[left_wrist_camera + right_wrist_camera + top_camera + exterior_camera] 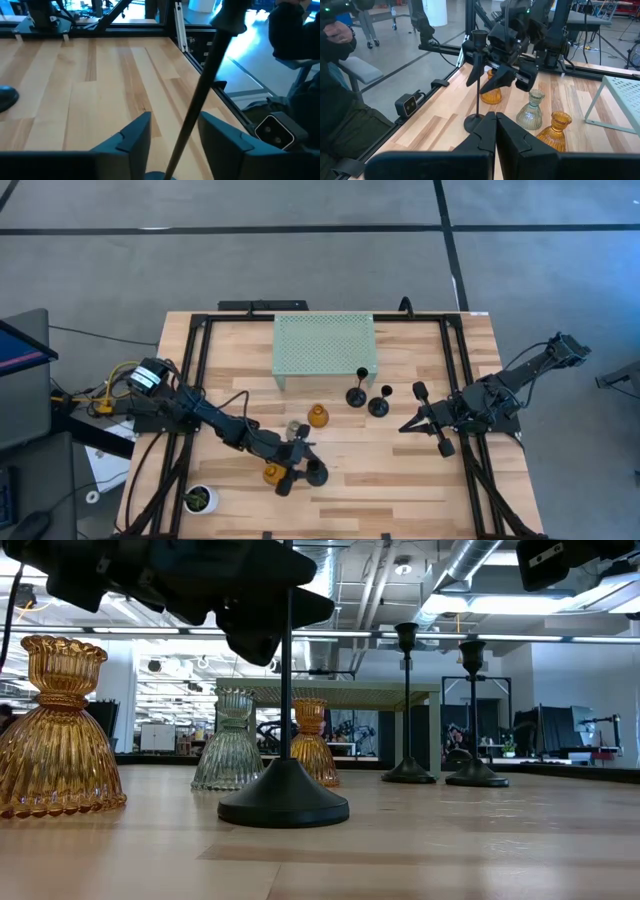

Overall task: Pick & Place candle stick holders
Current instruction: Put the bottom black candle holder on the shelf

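Releasing cleanly requires the left gripper [172,135], fingers parted around the upright stem of the black candle stick holder [284,795] standing on the table beside an amber holder [55,730], to back away level without tilting it, while the closed right gripper [495,127] waits.

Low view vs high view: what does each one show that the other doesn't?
Only the low view: the ribbed glass of the near amber holder and the room behind the table. Only the high view: the whole layout, the white pot with a plant, the pale green stand's top, and the right gripper shut and waiting apart. Both: the left gripper open around the black holder, which stands on the table, and two more black holders.
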Robot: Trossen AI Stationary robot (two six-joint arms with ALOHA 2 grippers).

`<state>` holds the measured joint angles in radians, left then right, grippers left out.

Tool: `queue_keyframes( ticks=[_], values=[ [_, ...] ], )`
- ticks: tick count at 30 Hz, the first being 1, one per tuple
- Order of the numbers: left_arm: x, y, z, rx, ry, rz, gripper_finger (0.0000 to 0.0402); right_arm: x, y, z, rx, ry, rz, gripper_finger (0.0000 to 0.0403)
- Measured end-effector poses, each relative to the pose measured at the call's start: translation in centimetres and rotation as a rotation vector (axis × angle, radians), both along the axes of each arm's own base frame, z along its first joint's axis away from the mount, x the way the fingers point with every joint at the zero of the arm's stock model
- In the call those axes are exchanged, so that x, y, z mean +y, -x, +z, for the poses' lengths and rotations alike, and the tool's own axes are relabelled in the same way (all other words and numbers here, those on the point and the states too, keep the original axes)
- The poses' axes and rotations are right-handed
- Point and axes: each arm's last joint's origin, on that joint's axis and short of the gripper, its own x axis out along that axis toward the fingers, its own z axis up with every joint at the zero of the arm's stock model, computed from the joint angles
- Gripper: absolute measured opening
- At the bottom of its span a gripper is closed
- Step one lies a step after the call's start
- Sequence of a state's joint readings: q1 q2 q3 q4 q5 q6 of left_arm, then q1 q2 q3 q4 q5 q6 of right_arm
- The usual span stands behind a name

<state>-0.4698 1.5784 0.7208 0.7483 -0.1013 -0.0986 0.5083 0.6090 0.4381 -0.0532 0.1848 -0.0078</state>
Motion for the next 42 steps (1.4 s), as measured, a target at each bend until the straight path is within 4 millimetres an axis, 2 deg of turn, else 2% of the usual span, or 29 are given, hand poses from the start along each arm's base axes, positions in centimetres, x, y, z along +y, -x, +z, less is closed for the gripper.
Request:
queue_keyframes(
  ticks=[8, 14, 22, 27, 30, 42],
  values=[
    [0.0, 0.0, 0.0, 0.005, 0.018, 0.004, 0.0059, 0.0, 0.0, 0.0, 0.000, 0.000, 0.000, 0.0000],
    [0.1, 0.0, 0.2, -0.002, 0.021, 0.009, 0.0016, 0.0, 0.0, 0.0, 0.000, 0.000, 0.000, 0.0000],
    [0.1, 0.0, 0.1, 0.018, 0.049, 0.049, 0.0033, 0.0, 0.0, 0.0, 0.000, 0.000, 0.000, 0.0000],
    [0.6, 0.4, 0.4, 0.083, 0.110, 0.128, 0.0012, 0.0, 0.0, 0.0, 0.000, 0.000, 0.000, 0.0000],
    [0.8, 1.0, 0.9, 0.120, 0.137, 0.162, 0.0017, 0.0, 0.0, 0.0, 0.000, 0.000, 0.000, 0.0000],
    [3.0, 4.3, 6.6, 0.003, 0.186, 0.257, 0.0018, 0.0, 0.0, 0.0, 0.001, 0.000, 0.000, 0.0000]
  ],
)
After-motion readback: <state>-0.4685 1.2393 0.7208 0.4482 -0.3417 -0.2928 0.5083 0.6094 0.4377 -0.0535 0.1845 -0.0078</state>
